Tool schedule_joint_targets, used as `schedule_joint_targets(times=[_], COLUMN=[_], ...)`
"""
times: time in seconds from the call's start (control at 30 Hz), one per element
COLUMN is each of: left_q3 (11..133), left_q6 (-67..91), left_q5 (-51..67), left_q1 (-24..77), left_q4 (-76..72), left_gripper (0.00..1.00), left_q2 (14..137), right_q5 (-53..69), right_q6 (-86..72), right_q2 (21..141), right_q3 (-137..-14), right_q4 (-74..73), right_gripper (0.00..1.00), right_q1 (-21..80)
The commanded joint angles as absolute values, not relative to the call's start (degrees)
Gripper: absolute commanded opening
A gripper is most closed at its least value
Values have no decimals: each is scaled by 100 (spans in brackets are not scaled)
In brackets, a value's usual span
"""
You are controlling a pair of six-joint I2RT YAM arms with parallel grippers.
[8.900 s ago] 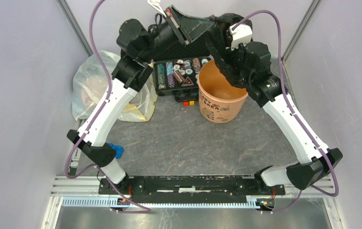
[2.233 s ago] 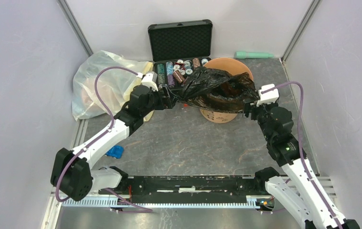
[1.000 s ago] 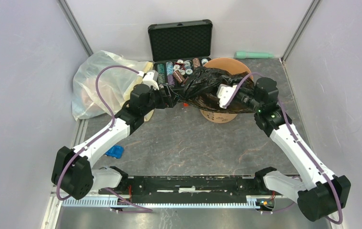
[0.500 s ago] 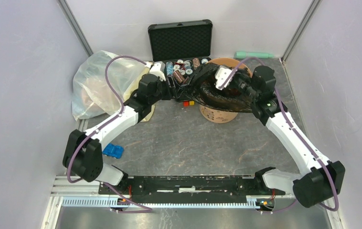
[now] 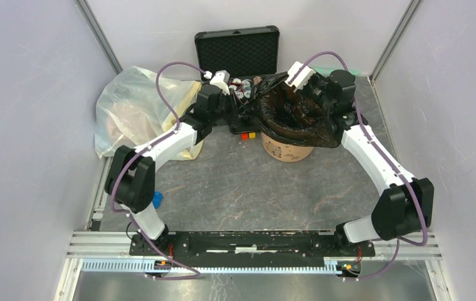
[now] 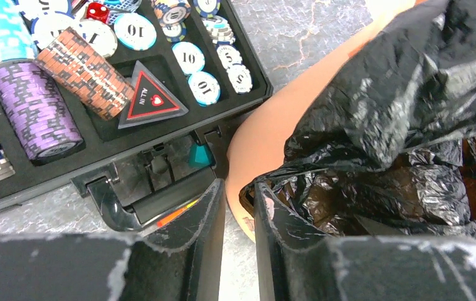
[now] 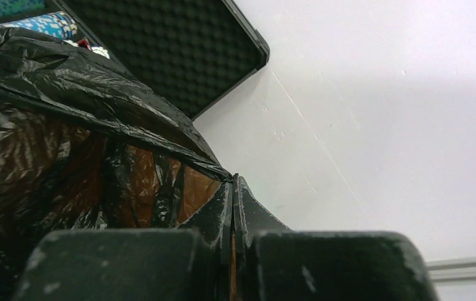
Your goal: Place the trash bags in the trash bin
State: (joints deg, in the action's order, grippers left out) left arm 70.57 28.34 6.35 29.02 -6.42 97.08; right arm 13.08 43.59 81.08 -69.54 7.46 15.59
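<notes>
Bag lies spread over the mouth of the bin. Its film hangs over the near rim, so only the bin's lower wall shows in the top view. The right tool has its fingers pressed together on the bag's edge, with the film clamped between them. The left tool stands narrow, with a slim gap between its fingers. The bag's edge sits in that gap against one finger, and the bin's wall shows through the rest of the gap, so the film is not clamped there. The top view places the left tool at the bag's left edge and the right tool at its far edge. The left wrist view shows the chips in the case, which stands on the table just beside the bin. The right wrist view shows orange through the stretched film, and the case's foam-lined lid behind the bag.
</notes>
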Motion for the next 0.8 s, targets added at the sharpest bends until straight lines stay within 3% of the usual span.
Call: schedule_joint_targets(times=[0.0,0.3,0.77], left_q3=[7507,7779,8308], left_q6=[2803,3065,3259], left_q5=[866,1107,1385], left_q1=[2909,2909,2903], left_q4=[-1018,-1476,-1259], left_gripper=[30,41,38], left_q2=[10007,10354,11018], right_q5=[1209,1279,1721], right_q6=[4000,3559,3033], right_q2=[8409,9149,9936], right_q3=[-7354,-8105,-8582], right_q4=[1398,1245,413], right_gripper=[0,0,0], right_q1=[1372,956,258])
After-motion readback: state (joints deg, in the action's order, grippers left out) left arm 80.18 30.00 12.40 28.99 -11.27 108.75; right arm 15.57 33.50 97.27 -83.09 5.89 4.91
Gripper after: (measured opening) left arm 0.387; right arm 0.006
